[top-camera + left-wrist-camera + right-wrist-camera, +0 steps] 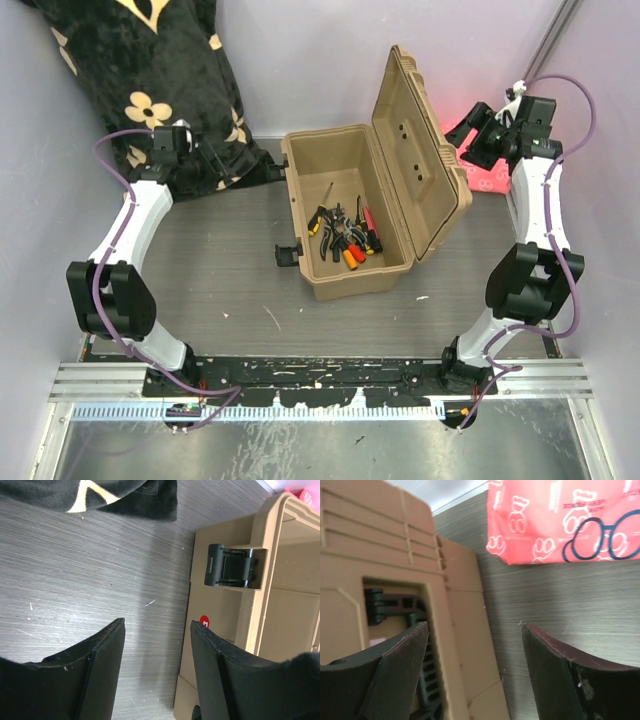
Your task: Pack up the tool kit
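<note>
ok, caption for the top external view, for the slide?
Tan toolbox with lid up, pliers and screwdrivers inside; left gripper and right gripper, both open and empty, flank it.

Ahead of my left gripper a black blanket with cream flower shapes lies rumpled on the grey wood-grain table, which shows a few white flecks nearer my tips. Ahead of my right gripper a pink cloth, printed with white bears and blue rings, lies on the same table below a pale wall.
</note>
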Robot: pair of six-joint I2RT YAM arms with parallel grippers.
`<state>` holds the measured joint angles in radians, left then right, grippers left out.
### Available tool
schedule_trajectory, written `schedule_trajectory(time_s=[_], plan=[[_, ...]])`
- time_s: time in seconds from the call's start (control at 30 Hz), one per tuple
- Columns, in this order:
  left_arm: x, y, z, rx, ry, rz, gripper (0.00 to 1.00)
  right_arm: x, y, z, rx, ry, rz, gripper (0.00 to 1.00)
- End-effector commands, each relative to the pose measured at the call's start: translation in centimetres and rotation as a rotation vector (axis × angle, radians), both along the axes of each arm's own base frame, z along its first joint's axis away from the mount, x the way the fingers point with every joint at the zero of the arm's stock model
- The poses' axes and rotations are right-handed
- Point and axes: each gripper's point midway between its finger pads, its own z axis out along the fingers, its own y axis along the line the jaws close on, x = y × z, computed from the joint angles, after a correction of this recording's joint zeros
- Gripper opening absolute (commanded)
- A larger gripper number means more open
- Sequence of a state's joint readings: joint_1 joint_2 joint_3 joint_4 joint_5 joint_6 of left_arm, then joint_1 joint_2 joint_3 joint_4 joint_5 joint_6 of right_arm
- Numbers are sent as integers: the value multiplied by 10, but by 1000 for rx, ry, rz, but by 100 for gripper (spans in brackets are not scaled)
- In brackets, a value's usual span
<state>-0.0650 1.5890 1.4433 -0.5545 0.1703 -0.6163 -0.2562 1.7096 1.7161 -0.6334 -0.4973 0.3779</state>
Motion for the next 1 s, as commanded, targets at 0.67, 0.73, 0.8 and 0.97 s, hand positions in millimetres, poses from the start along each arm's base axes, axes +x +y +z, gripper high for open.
schedule_trajectory(time_s=[0.67, 0.73, 0.8, 0.97], plan=[[8, -32, -23, -11, -5, -53, 56, -61, 144, 87, 190, -220, 512, 78], [8, -33, -25, -15, 3, -52, 56, -65, 148, 83, 185, -209, 515, 78], [8, -33, -24, -15, 0, -50, 56, -69, 150, 79, 176, -199, 511, 78], [8, -30, -20, 0, -12, -45, 56, -77, 157, 82, 156, -203, 507, 78]])
